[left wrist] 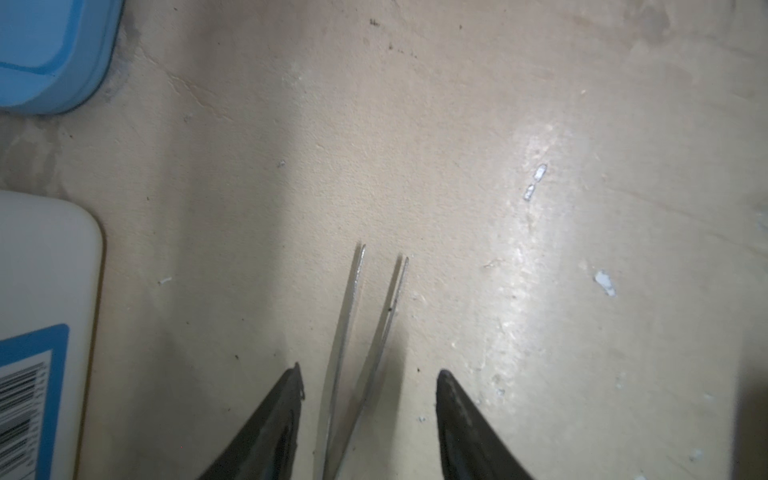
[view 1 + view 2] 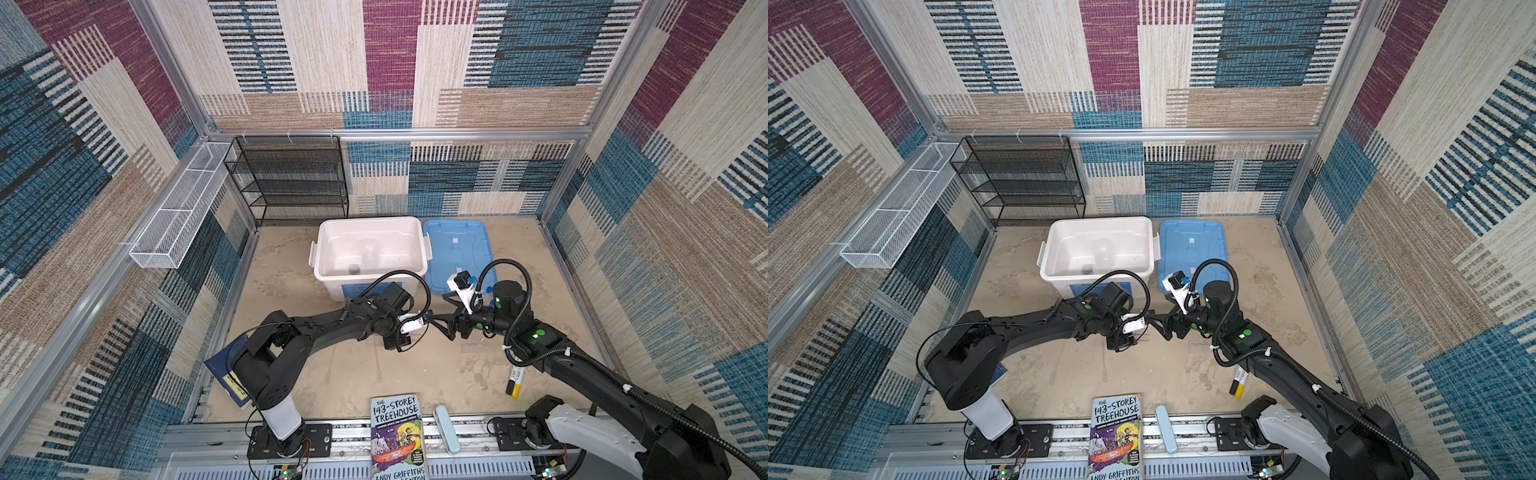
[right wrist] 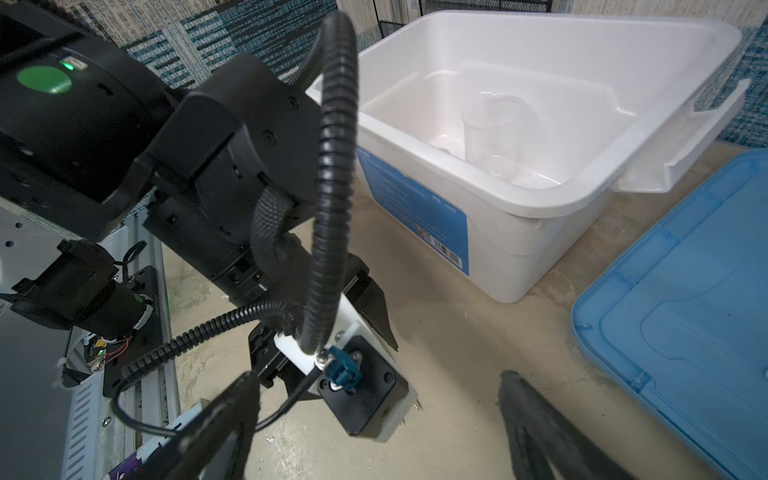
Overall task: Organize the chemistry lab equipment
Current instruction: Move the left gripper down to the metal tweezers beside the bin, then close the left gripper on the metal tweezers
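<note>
Left wrist view settles the matter: the metal tweezers (image 1: 340, 436) sit between the fingers of the left gripper (image 1: 369, 371). Their long axis runs straight ahead along the hand's own reach. The two prongs splay forward past the fingertips, and the joined end runs back toward the palm, out of sight. The jaws stand about half apart, with bare tabletop showing on either side of the prongs at the fingertips. Whether the pads touch metal deeper in, I cannot tell.

Facing it almost tip to tip in both top views, the right gripper (image 3: 376, 374) is spread wide with nothing between its fingers. It looks onto the left arm's wrist, so the left hand is plainly the nearer one.

The white bin (image 3: 540, 208) stands near the left hand, on the side away from the arm bases. A clear vessel (image 3: 492, 133) is upright inside it, and the blue lid (image 1: 50, 54) lies just beside the bin.

My judgement is that closing here would press across the prongs and squeeze them together.
</note>
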Available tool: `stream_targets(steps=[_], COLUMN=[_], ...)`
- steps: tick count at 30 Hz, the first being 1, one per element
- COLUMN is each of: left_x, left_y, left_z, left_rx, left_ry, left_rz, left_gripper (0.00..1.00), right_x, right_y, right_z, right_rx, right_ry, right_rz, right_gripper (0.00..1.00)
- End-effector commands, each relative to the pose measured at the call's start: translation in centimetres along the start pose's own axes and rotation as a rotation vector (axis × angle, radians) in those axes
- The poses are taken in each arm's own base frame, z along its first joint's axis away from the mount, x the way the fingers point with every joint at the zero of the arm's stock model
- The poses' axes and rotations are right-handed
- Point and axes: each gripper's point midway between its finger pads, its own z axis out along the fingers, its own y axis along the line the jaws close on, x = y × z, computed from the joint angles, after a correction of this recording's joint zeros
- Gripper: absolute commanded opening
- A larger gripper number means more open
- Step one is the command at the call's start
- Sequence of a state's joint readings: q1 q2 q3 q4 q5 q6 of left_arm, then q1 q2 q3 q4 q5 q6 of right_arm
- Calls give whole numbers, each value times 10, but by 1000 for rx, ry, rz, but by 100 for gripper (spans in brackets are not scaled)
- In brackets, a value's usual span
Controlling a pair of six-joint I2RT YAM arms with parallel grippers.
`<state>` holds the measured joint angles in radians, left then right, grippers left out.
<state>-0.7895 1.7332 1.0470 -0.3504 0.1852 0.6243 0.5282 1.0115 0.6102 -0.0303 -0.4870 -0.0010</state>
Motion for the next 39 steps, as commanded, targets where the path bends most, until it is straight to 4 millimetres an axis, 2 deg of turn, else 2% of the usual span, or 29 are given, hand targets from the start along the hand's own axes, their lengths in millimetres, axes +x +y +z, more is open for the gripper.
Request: stream_targets(steps=[1, 4, 9, 16, 19, 23, 25, 27, 33, 36, 39], left_x=[18, 25, 19, 22, 24, 25, 25, 24, 17, 9, -3], left_y=[-4, -7, -5, -6, -6, -6, -6, -5, -1, 2, 9], left_z=[5, 9, 9, 15, 16, 18, 17, 16, 12, 3, -13], left_rx=[31, 43, 55, 99, 106, 112, 109, 104, 77, 59, 30], left_ry=[98, 123, 107, 150, 159, 171, 170, 165, 129, 93, 21], left_rz=[53, 64, 68, 67, 64, 59, 57, 56, 42, 26, 1], left_gripper=[52, 51, 51, 46, 38, 19, 18, 12, 6, 3, 0], right_x=[1, -1, -3, -7, -9, -10, -10, -10, -7, -8, -15], right_y=[-3, -2, 0, -1, 0, -1, -1, -1, -2, -3, -1], right_z=[2, 1, -1, -5, -7, -8, -9, -9, -7, -6, -10], right_rx=[16, 13, 11, 31, 32, 37, 38, 39, 41, 40, 43], right_ry=[10, -1, -13, -31, -45, -53, -52, -54, -46, -47, -78], right_rz=[12, 12, 3, -12, -18, -27, -27, -27, -22, -15, -21], right_gripper=[91, 91, 91, 90, 90, 90, 90, 90, 90, 90, 90])
